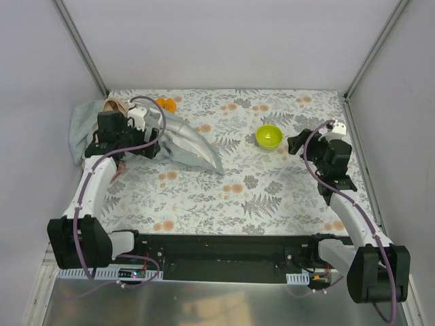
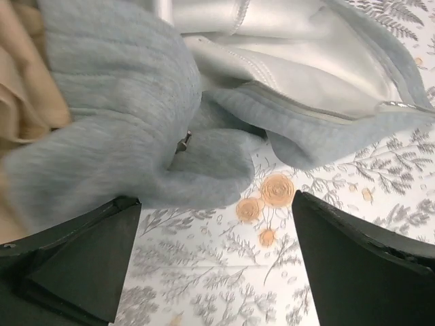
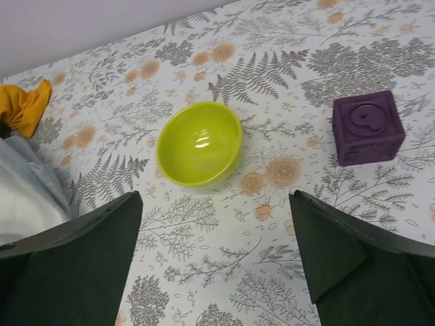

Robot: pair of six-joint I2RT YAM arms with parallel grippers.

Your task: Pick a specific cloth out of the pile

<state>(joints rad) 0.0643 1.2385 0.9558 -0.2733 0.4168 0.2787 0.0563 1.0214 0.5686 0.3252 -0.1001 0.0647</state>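
Left pincer (image 2: 216, 204), right pincer (image 3: 215, 198) apart; fleecy grey pile (image 2: 115, 88); orange cloth (image 3: 26, 105) seemingly crumpled.

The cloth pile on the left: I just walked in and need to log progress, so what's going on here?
The left tool hangs open over the edge of the pile, facing the grey cloth and gripping nothing. The orange cloth it should pick out only peeks from the far side of the heap, untouched. The right tool is open and empty near the lime-green bowl.
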